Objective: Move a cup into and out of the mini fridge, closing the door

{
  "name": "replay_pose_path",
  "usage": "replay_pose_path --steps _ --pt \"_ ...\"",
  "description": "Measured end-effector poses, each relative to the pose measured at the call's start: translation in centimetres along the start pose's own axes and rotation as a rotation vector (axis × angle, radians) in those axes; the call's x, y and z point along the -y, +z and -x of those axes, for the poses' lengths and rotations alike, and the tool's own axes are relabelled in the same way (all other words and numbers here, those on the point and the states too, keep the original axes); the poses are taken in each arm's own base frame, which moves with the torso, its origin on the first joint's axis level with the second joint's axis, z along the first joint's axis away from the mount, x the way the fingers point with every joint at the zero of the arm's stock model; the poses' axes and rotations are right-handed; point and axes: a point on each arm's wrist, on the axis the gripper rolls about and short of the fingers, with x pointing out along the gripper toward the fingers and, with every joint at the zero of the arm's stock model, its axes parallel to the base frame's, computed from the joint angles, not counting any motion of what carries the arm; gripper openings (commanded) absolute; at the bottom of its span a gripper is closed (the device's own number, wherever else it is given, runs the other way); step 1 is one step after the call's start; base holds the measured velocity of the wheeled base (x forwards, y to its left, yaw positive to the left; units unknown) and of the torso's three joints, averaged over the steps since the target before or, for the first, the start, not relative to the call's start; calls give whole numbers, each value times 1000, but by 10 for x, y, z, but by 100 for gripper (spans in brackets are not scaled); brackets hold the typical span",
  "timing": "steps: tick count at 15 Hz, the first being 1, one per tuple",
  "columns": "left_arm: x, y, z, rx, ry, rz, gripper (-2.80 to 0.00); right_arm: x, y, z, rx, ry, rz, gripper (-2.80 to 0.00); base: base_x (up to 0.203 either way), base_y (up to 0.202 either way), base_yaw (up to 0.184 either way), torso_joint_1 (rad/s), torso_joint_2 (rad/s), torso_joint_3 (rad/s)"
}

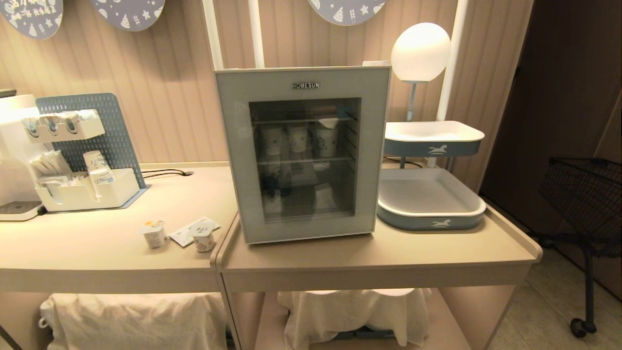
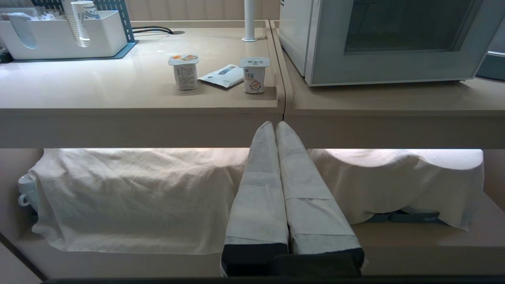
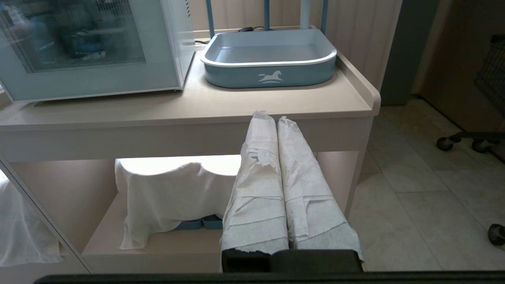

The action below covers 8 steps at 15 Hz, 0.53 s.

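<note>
The white mini fridge (image 1: 233, 146) stands on the counter with its glass-windowed door (image 1: 303, 82) closed. Behind the glass, paper cups (image 1: 326, 141) stand on the middle wire shelf. Two small yogurt cups (image 1: 154, 235) (image 1: 202, 238) sit on the counter left of the fridge; in the left wrist view they show as cups (image 2: 184, 71) (image 2: 254, 74). Neither arm shows in the head view. My left gripper (image 2: 274, 125) hangs shut and empty below the counter edge. My right gripper (image 3: 271, 118) is likewise shut and empty, low in front of the counter's right part.
A white organiser (image 1: 92, 194) with stacked paper cups stands at the back left beside a water dispenser (image 1: 14, 160). A two-tier blue tray stand (image 1: 430, 221) and globe lamp (image 1: 420, 51) sit right of the fridge. Cloth-covered items (image 1: 131, 321) fill the lower shelf. A wheeled wire cart (image 1: 583, 194) stands at the far right.
</note>
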Motion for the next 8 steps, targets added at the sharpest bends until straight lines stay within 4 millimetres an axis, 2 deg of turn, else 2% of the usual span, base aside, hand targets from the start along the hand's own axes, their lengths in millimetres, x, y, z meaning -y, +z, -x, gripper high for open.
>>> replay_pose_path --steps 8 --pt "0 0 0 0 0 0 -280 0 0 0 -2 -2 -4 -280 0 0 0 0 0 0"
